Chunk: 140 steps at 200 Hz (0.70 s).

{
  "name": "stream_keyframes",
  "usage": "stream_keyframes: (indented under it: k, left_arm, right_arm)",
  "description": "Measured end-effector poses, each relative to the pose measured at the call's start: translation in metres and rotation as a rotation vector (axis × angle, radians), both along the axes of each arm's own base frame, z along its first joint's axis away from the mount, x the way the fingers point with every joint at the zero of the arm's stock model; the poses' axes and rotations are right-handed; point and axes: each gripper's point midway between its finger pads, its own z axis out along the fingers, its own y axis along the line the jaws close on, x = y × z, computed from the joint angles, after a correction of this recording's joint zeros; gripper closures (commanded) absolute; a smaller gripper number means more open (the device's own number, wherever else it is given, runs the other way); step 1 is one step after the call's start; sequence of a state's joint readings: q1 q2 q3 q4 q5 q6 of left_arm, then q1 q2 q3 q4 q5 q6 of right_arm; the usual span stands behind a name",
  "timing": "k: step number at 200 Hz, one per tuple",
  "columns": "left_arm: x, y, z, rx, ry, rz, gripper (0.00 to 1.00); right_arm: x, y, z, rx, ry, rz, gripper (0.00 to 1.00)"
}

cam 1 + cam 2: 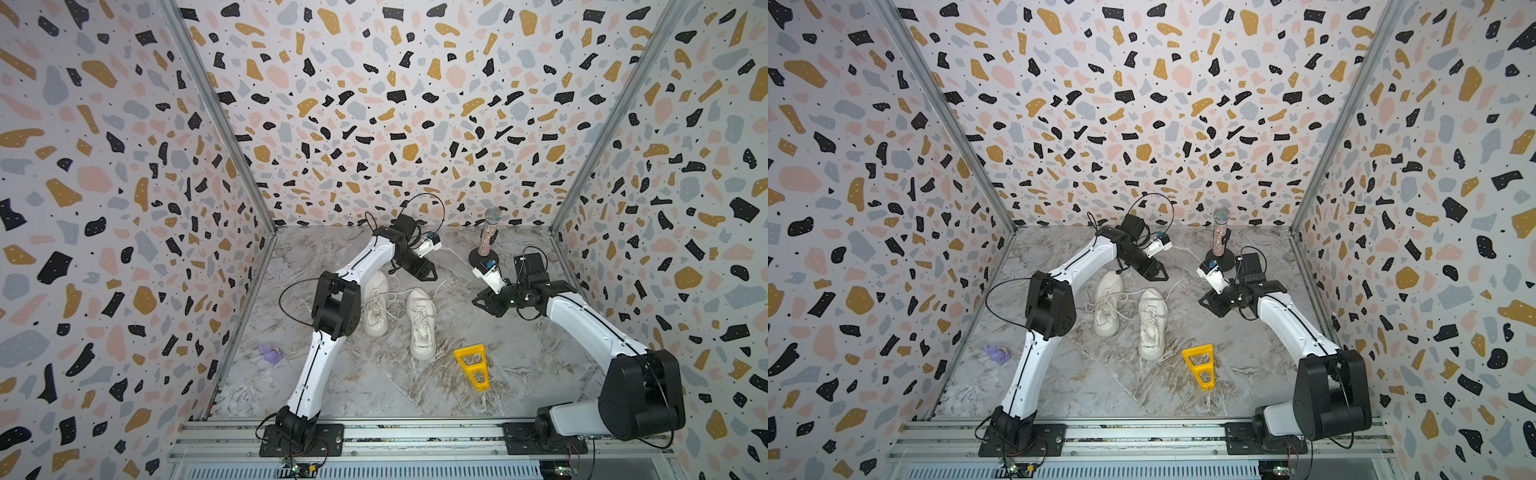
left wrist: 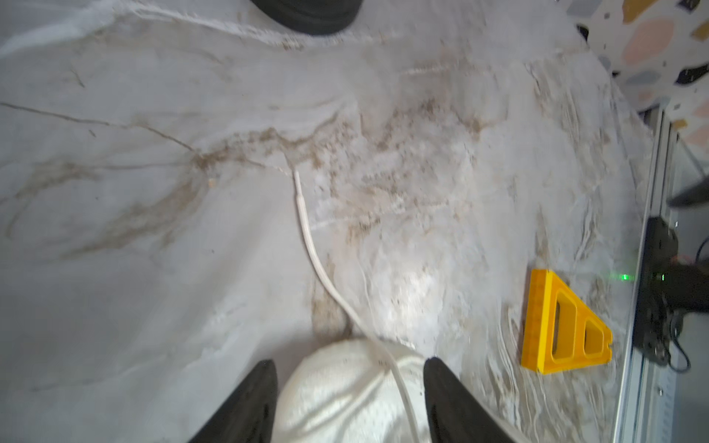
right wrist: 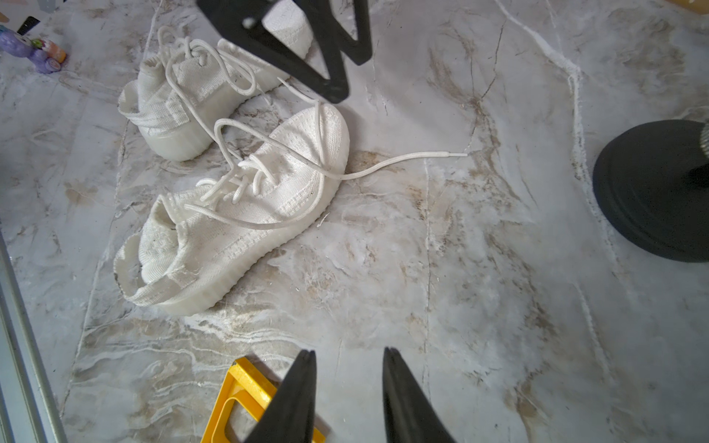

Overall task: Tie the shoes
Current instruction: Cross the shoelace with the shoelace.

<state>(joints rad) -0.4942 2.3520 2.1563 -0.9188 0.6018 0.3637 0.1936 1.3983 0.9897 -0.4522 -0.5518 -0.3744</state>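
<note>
Shoes (image 3: 238,226): white knit uppers, ribbed chunky soles, loose laces (image 3: 249,172).

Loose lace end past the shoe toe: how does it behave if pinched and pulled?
Probably floppy: the lace lies in loose curves, so it should droop. Flat on the table, likely hard to get under. Pulling may drag the knit shoe.
</note>
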Motion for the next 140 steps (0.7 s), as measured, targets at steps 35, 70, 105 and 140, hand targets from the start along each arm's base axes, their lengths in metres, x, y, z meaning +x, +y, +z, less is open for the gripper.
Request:
stream_keyframes:
  k: [35, 70, 105, 140]
  left_arm:
    - [-0.032, 0.02, 0.009, 0.097, -0.067, -0.135, 0.31]
    - [-0.051, 0.014, -0.009, 0.206, -0.117, -0.267, 0.31]
    - [-0.052, 0.004, -0.039, 0.287, -0.131, -0.361, 0.35]
    - [-0.042, 0.007, -0.056, 0.339, -0.145, -0.399, 0.46]
  right_arm:
    - [0.001, 0.0, -0.004, -0.002, 0.011, 0.0, 0.66]
    - [0.002, 0.0, -0.008, -0.004, 0.022, 0.0, 0.66]
    - [0.002, 0.001, -0.01, -0.003, 0.03, 0.0, 0.66]
    - [0.002, 0.001, -0.017, -0.003, 0.055, -0.003, 0.66]
